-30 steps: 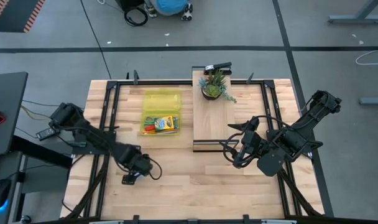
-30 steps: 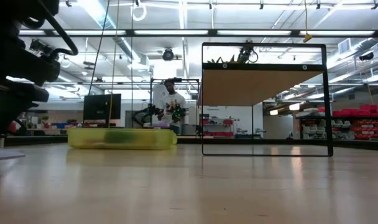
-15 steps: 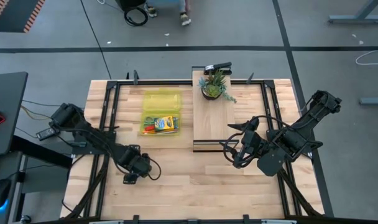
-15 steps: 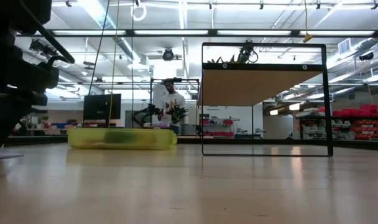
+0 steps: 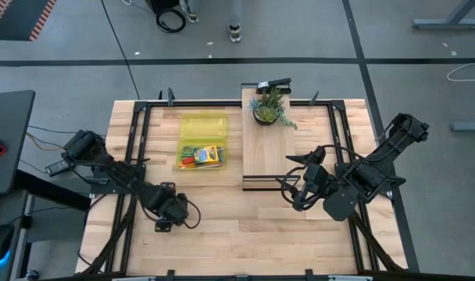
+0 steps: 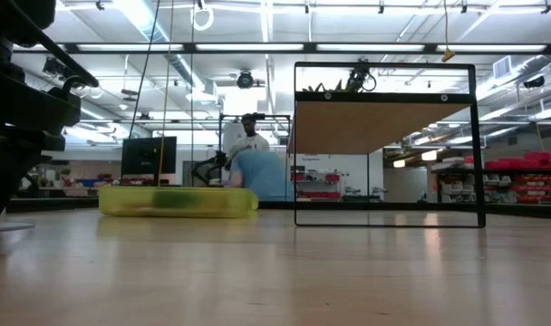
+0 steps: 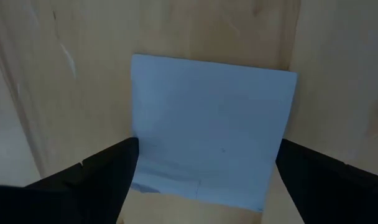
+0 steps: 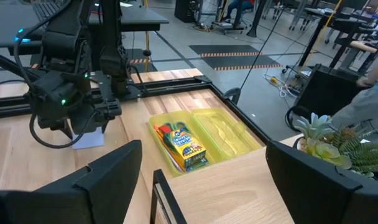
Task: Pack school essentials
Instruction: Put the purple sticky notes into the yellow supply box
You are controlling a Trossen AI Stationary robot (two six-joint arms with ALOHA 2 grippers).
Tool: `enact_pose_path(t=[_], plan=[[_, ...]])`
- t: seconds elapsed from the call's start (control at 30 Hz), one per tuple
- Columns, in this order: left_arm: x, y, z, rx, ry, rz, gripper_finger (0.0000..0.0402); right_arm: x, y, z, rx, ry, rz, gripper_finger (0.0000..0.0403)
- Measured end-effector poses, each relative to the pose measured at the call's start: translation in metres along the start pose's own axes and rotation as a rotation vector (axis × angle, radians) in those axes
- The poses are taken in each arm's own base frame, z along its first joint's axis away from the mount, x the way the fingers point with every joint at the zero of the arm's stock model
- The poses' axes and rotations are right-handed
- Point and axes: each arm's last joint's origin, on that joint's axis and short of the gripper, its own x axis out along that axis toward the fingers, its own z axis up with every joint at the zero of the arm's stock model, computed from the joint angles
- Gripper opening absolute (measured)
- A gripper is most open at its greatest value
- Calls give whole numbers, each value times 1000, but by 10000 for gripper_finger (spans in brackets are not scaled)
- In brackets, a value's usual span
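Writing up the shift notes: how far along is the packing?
Done: the crayon box and other small items lie in the yellow case. In hand: the left gripper hangs open over the blue notepad on the table, one finger at either side, not yet gripping. Left: move the notepad to the case. The right gripper waits, open, by the wooden board.

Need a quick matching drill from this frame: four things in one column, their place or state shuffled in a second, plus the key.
Things:
1. pale blue notepad
2. crayon box
3. potted plant
4. right pincer

Places or states:
A. on the wooden board
B. inside the open yellow case
C. flat on the table, between the left pincer's open fingers
D. open, empty, beside the board's near end

Pairs: 1-C, 2-B, 3-A, 4-D
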Motion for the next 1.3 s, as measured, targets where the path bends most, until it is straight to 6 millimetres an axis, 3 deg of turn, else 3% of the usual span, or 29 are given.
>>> enact_pose_path(t=[0.53,0.97,1.3], plan=[[0,-8,-5,-6,-41,41,343,0,0,0,3,0,0,351],[-4,-11,-2,12,-55,45,265,0,0,0,1,0,0,351],[-4,-23,-13,-42,-90,92,191,0,0,0,6,0,0,351]])
